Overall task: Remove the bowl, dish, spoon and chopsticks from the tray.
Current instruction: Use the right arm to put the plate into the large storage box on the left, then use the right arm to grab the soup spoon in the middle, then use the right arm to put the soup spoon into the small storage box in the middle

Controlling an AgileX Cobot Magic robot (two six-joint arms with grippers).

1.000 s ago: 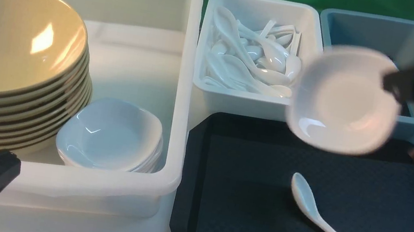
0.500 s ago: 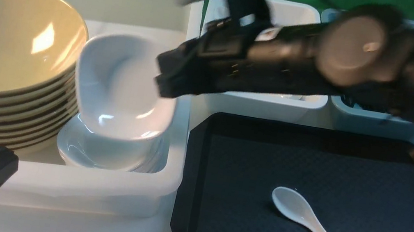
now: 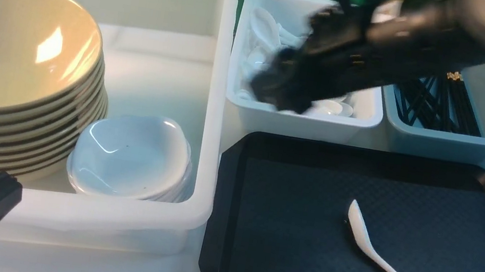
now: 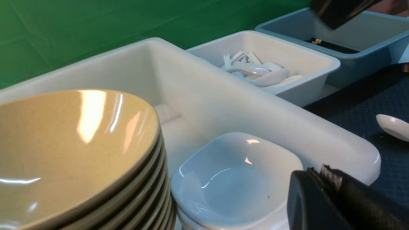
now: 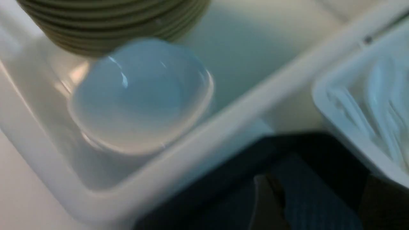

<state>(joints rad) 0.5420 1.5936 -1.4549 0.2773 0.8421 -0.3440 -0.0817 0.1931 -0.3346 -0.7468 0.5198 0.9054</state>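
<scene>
Hovering blurred over the white plastic bin of spoons (image 3: 303, 123), the right gripper (image 3: 274, 90) seemingly had its jaws spread, empty. The left gripper (image 3: 4, 195) sat clenched on nothing. The small glossy white soup spoon (image 3: 378, 260) lay on the black diamond-textured rectangular tray (image 3: 265, 237).

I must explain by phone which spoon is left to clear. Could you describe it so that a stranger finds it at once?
Find the big black tray at the front right. On its textured surface lies one white soup spoon. The other white spoons are heaped in the small white bin behind the tray; this one lies alone.
</scene>
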